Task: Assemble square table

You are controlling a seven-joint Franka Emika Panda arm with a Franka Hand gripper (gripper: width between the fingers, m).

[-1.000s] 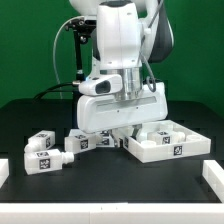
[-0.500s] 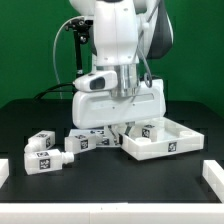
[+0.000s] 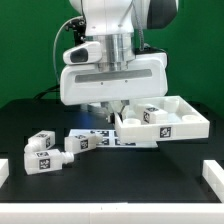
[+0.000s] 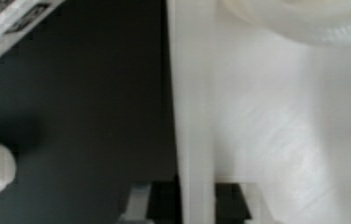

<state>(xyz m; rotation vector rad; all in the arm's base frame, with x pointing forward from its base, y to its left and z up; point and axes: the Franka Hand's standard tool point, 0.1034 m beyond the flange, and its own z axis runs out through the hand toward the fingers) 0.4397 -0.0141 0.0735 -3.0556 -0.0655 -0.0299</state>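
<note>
My pincer (image 4: 190, 199) is clamped on the slab (image 3: 183, 127). In the wrist view its thin white edge runs straight down between my two dark fingers (image 4: 145, 203), which press it from either side. In the exterior view the fingertips show just below my wrist housing, so the grip shows there too. The slab is held up in the air above the black tabletop, toward the exterior view's right, directly under my hand. Its near corner is raised off the surface. A black-and-white tag faces the camera on its front wall. The fourth leg (image 3: 152, 114) rests on top of the slab, just beside my hand, with its own tag showing. The other three legs lie loose on the tabletop toward the exterior view's left, well apart from the slab. The first leg (image 3: 42, 139) and the second leg (image 3: 43, 159) are close together, and the third leg (image 3: 82, 143) is nearer the slab. The marker board (image 3: 100, 135) lies flat between the third leg and the slab. An L-shaped piece (image 3: 5, 168) sits at the near left corner of the exterior view. Another L-shaped piece (image 3: 212, 172) sits at the near right.
</note>
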